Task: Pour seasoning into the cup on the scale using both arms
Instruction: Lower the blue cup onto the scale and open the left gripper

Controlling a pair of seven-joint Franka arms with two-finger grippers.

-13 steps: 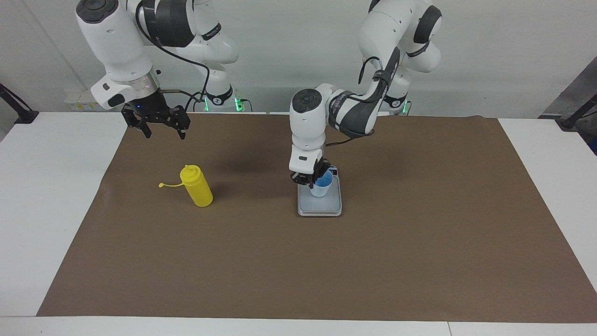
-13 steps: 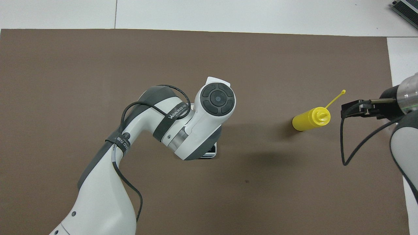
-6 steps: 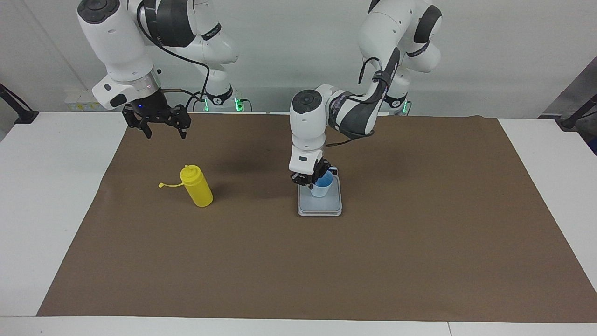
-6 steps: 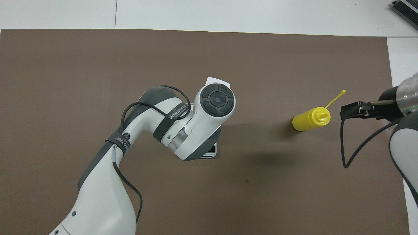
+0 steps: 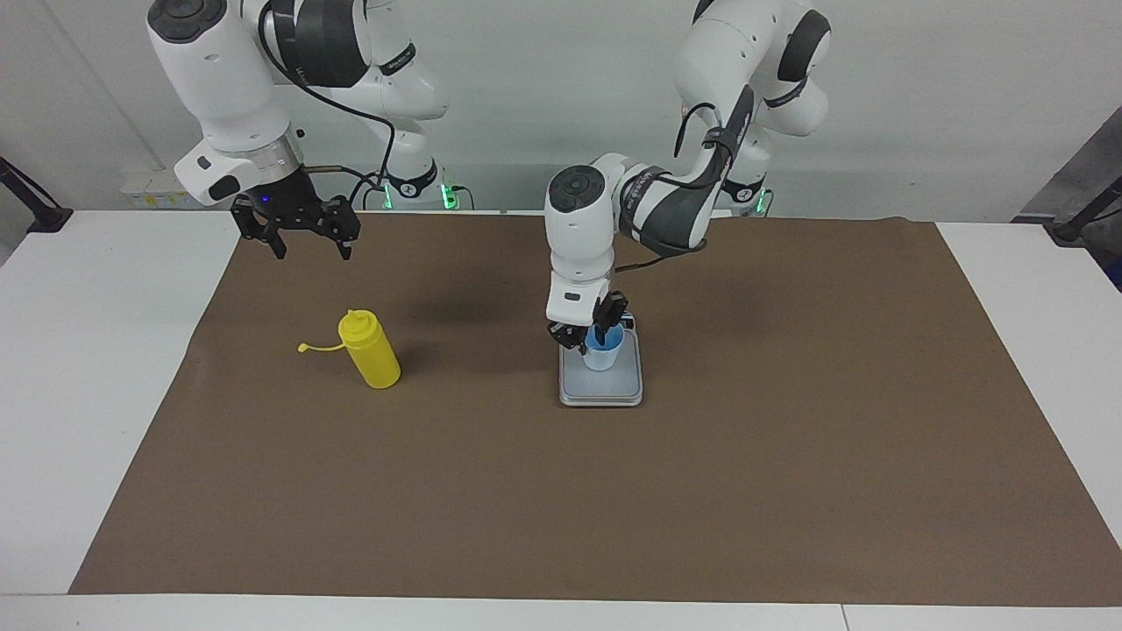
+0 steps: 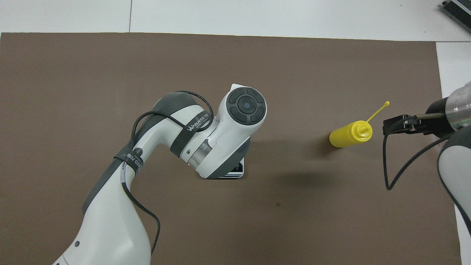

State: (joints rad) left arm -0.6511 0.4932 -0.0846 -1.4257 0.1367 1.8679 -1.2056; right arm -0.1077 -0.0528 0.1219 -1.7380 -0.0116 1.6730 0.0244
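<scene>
we take the scale (image 5: 601, 386) as landmark: the cup (image 5: 603, 351) stands on its plate so pouring can be weighed, the left gripper (image 5: 592, 331) at the cup's rim, how far parted we cannot tell. the seasoning (image 5: 371, 351) stands upright toward the right arm's end, bare mat between; the right gripper (image 5: 302, 235) hangs open and empty above the mat's edge, clear to descend.
</scene>
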